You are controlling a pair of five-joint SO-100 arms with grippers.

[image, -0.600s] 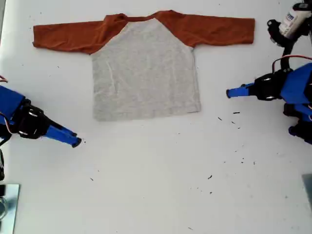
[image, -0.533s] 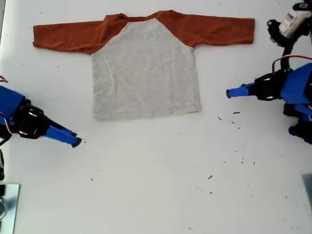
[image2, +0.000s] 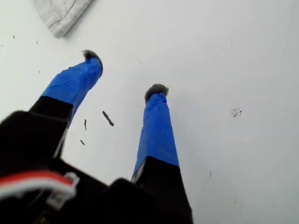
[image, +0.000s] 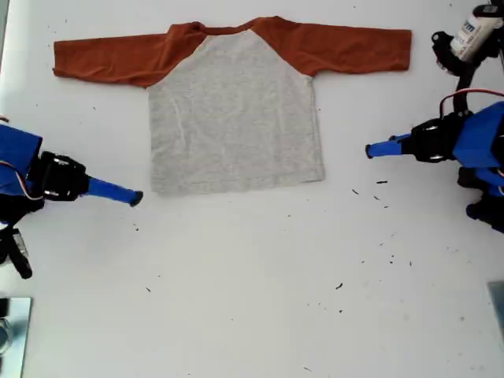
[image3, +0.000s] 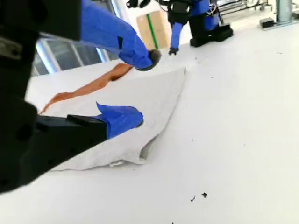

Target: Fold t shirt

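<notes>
1. The t shirt [image: 236, 110] lies flat and unfolded at the far side of the counter [image: 252, 299]. Its grey body faces up and both rust-orange sleeves are stretched out straight to the exterior view's left and right. No fold has been started.
2. The shirt itself has not shifted in the last half second. What changed is my second claw [image: 135, 197], which has swung from the open counter nearer the camera up toward the hem.
3. My second claw now sits just beside the hem corner [image3: 135, 156] on the exterior view's left. Its jaws are spread wide with nothing between them. In the second wrist view one blue finger hangs over the cloth and the other is low by the corner. I cannot tell whether either finger touches the fabric.
4. I read that move as lining up a pinch on this corner, the opening step of the fold.
5. My first claw [image: 368, 150] has stayed put, near the shirt's side edge on the exterior view's right but clearly apart from it. It is also spread open and empty over bare counter with a few dark specks [image: 382, 183].
</notes>
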